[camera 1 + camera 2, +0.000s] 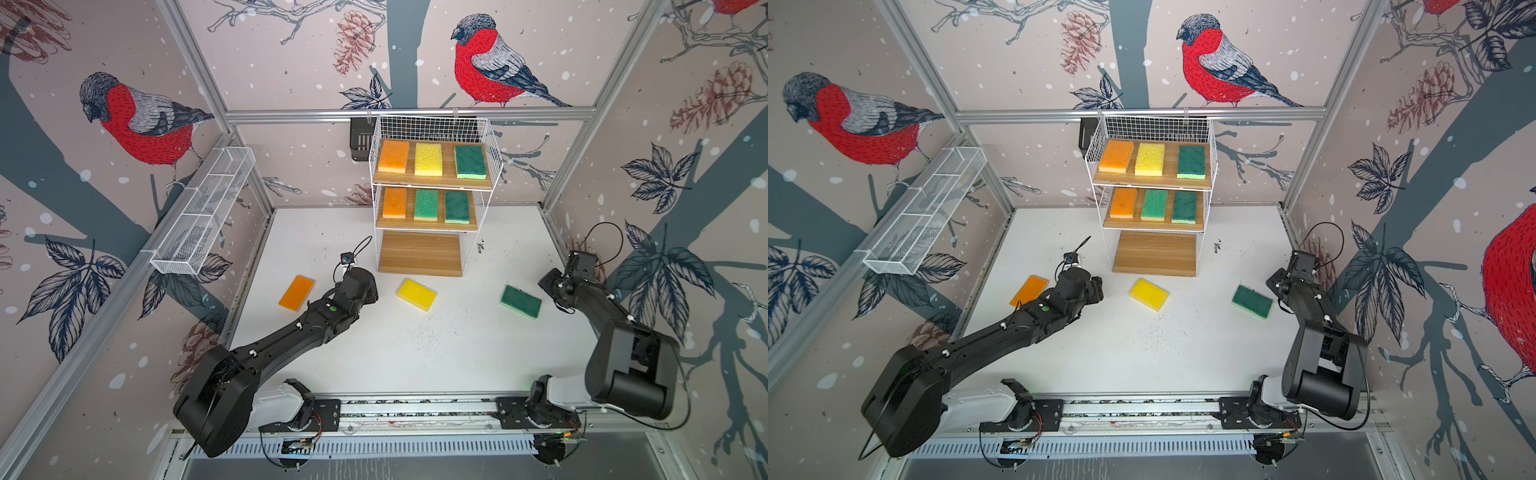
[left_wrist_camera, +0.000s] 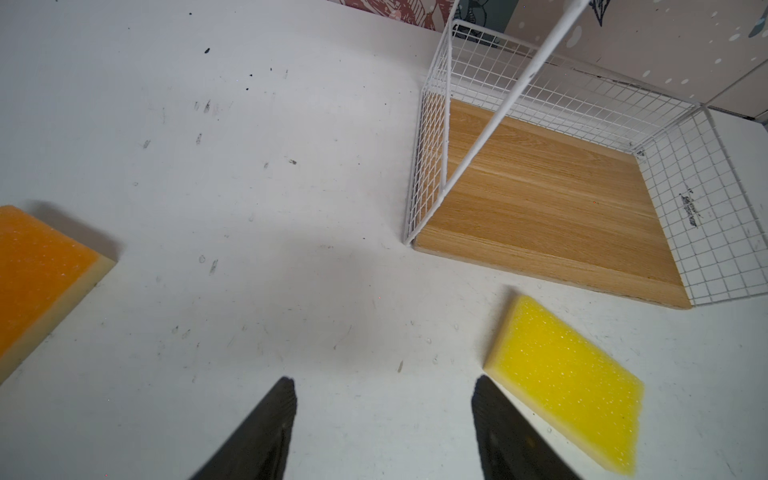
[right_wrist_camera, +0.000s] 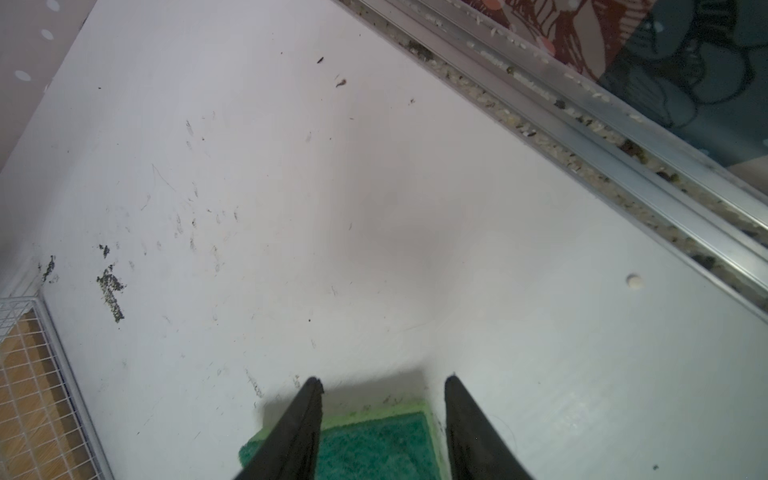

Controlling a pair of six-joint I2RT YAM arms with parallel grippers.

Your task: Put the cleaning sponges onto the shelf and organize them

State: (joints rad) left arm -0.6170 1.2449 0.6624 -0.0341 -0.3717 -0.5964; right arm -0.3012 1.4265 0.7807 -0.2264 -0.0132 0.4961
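Observation:
The shelf (image 1: 419, 253) (image 1: 1154, 253) stands at the back middle. Its top and middle boards hold three sponges each, and the bottom board (image 2: 540, 199) is bare. On the table lie an orange sponge (image 1: 296, 293) (image 2: 37, 274), a yellow sponge (image 1: 417, 294) (image 2: 569, 382) and a green sponge (image 1: 521, 301) (image 3: 374, 440). My left gripper (image 2: 382, 386) (image 1: 368, 291) hangs open over bare table between the orange and yellow sponges. My right gripper (image 3: 383, 381) (image 1: 546, 286) is open above the green sponge's right end; one finger crosses over the sponge's top.
A long white mesh trough (image 1: 203, 212) hangs on the left wall. A small black basket (image 1: 360, 139) sits behind the shelf's top left corner. An aluminium rail (image 3: 582, 124) runs along the right table edge. Dark crumbs dot the table.

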